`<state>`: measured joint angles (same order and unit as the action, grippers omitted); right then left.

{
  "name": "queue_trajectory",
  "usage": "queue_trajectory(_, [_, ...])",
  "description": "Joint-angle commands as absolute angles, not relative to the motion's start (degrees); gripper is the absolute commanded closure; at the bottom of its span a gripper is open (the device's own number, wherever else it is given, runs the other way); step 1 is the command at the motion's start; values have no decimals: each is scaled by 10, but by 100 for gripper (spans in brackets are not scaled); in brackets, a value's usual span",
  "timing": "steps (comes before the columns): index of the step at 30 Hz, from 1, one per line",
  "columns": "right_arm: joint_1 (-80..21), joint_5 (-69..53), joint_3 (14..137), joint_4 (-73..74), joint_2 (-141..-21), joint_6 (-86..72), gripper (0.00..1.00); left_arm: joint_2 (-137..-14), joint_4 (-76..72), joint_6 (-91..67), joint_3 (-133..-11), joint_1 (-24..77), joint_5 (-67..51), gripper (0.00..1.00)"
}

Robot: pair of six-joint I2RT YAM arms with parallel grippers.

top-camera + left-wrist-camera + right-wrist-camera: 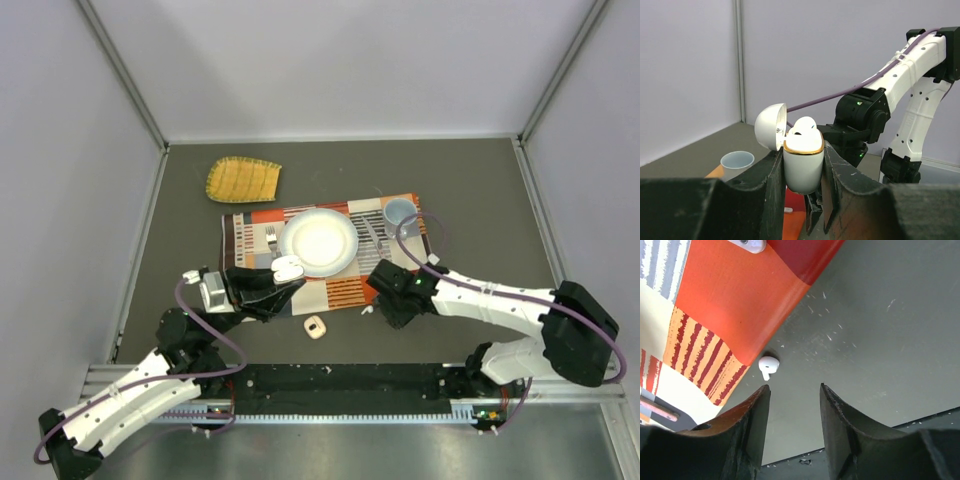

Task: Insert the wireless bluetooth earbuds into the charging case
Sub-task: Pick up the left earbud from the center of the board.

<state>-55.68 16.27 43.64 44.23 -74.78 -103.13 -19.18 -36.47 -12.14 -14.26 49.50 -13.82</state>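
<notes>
The white charging case (802, 165), gold-rimmed, stands upright between the fingers of my left gripper (284, 274), which is shut on it. Its lid (770, 126) is swung open to the left, and one white earbud (804, 126) sits in the top of it. A second earbud (768, 365) lies on the grey table just off the front edge of the placemat (735, 300). My right gripper (794, 389) hovers close behind this earbud, its jaws apart with nothing between them. From above, that earbud (366, 311) shows just left of the right gripper.
On the patterned placemat (375, 215) are a white plate (318, 242), a fork (270, 238) and a pale blue cup (400, 212). A yellow woven piece (243, 179) lies at the back left. A small beige object (315, 327) rests on the table in front.
</notes>
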Motion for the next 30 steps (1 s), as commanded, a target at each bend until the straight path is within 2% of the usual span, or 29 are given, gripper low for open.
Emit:
queue_trajectory(1, [-549,148,468,408,-766,-1031,56,-195,-383,-127,-144,494,-132,100])
queue_trajectory(11, [-540,130,481,395,-802,-1046,54,-196,-380,-126,-142,495,-127,100])
queue_trajectory(18, [-538,132,486,389,-823,-1046,59,-199,-378,-120,-142,495,-125,100])
queue_trajectory(30, [-526,151,485,388,-831,-1073,62,-210,-371,-115,-153,494,-129,100])
